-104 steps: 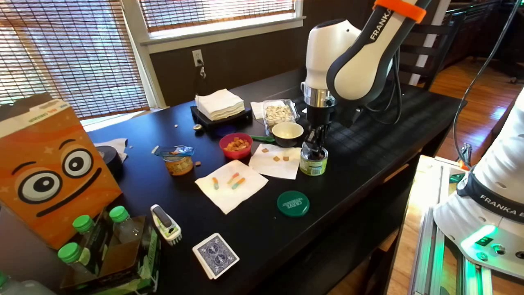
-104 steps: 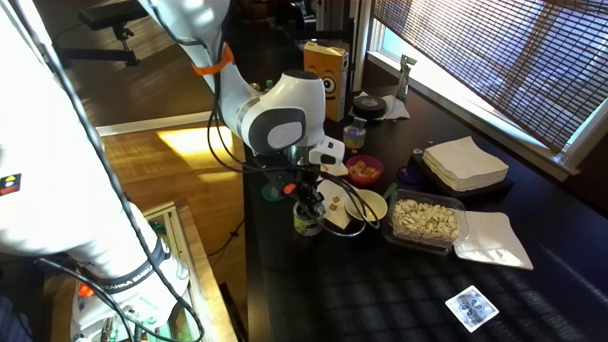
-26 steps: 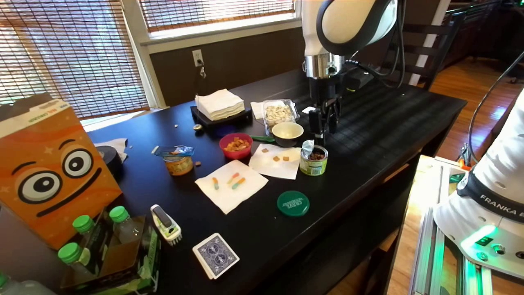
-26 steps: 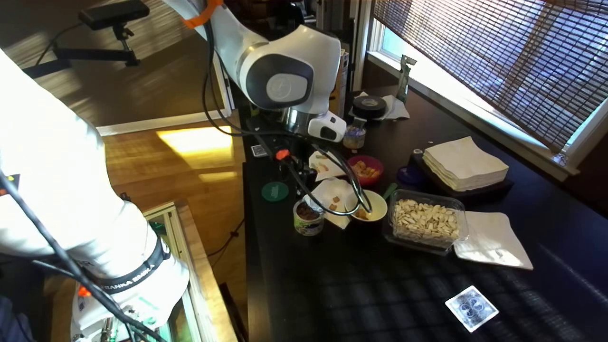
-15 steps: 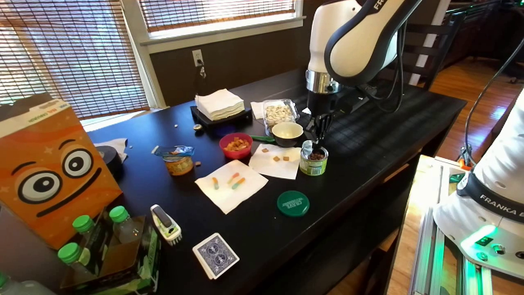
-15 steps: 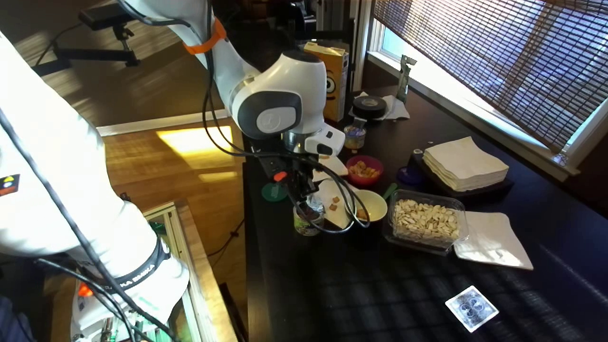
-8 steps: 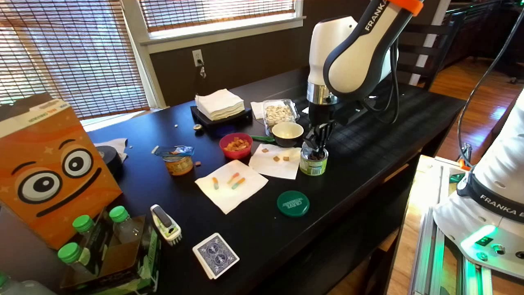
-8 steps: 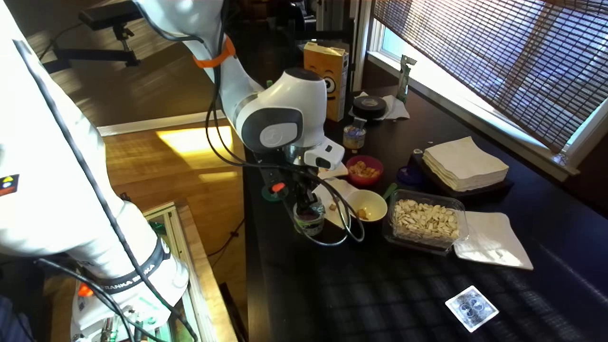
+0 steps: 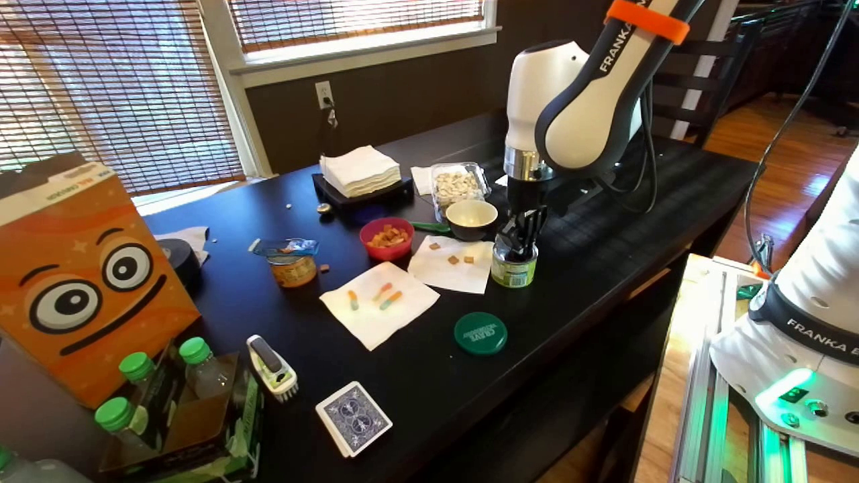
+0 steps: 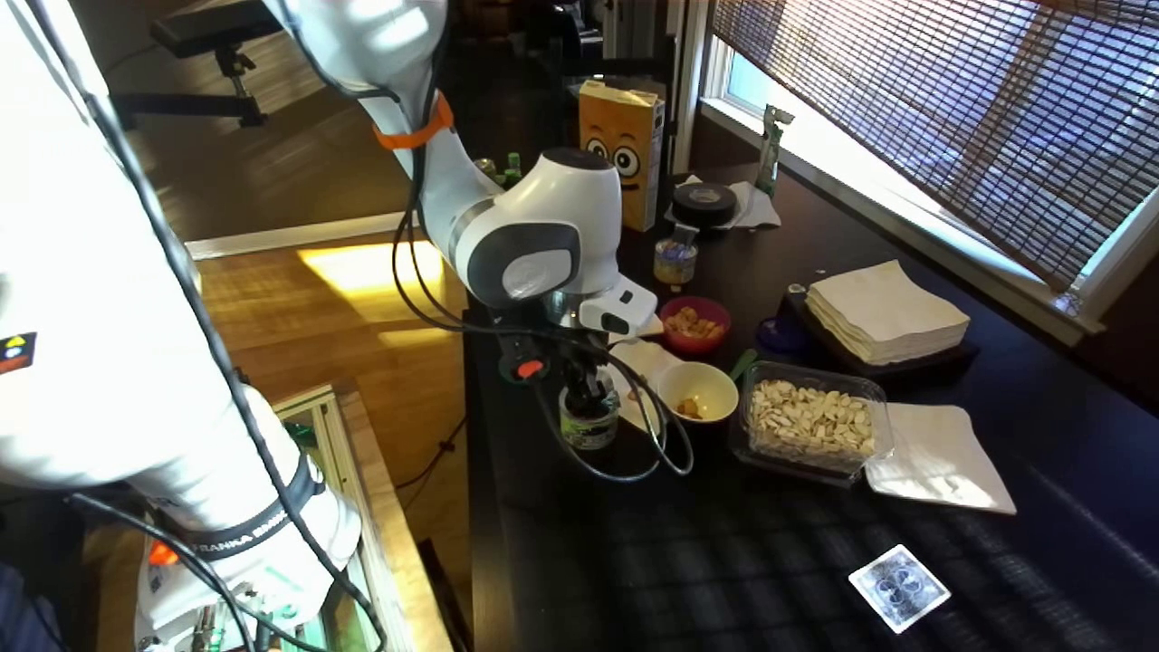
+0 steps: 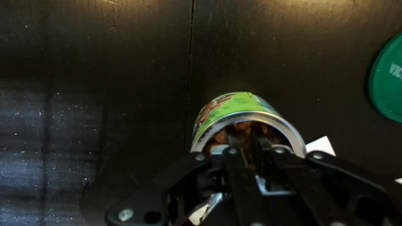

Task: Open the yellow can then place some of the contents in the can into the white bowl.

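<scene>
The yellow can (image 9: 513, 276) has yellow-green sides and stands open and upright near the table's front edge; it also shows in an exterior view (image 10: 589, 436). In the wrist view the can (image 11: 240, 103) holds brown chunks. My gripper (image 11: 246, 141) points down with its fingertips inside the can. A narrow gap shows between the fingers, with brown contents behind; the very tips are hidden. Peeled foil (image 10: 608, 388) stands up at the can's rim. The white bowl (image 9: 470, 213), pale inside and dark outside, sits just behind the can. Brown pieces (image 10: 690, 409) lie in it.
A clear tray of pale seeds (image 10: 810, 417) and a red bowl (image 9: 384, 252) stand near the white bowl. A napkin (image 9: 470, 280) with small brown squares lies beside the can. A green lid (image 9: 481, 334) lies in front. Loose cables (image 10: 634, 469) hang from the arm near the can.
About 1.7 s ago my gripper was above and behind the can, with brown contents in view. It has since come down, and its fingertips are now inside the can. The can has not moved.
</scene>
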`<state>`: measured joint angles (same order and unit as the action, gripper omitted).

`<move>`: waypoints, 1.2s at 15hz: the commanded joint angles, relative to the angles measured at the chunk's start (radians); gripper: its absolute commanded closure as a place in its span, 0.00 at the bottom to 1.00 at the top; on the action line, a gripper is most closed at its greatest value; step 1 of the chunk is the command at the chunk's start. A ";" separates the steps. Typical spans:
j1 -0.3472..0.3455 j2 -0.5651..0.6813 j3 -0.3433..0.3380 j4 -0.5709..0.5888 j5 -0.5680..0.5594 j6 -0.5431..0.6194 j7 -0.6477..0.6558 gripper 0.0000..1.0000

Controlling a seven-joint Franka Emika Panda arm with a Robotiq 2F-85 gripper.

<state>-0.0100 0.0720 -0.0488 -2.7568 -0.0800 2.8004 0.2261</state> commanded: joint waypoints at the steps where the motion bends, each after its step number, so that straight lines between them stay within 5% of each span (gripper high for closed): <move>1: 0.006 0.021 -0.021 0.001 -0.060 0.035 0.064 0.77; 7: 0.014 0.033 -0.037 0.005 -0.101 0.049 0.108 0.57; 18: 0.038 0.076 -0.045 0.035 -0.129 0.041 0.132 0.53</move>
<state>0.0064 0.1136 -0.0767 -2.7442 -0.1731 2.8303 0.3207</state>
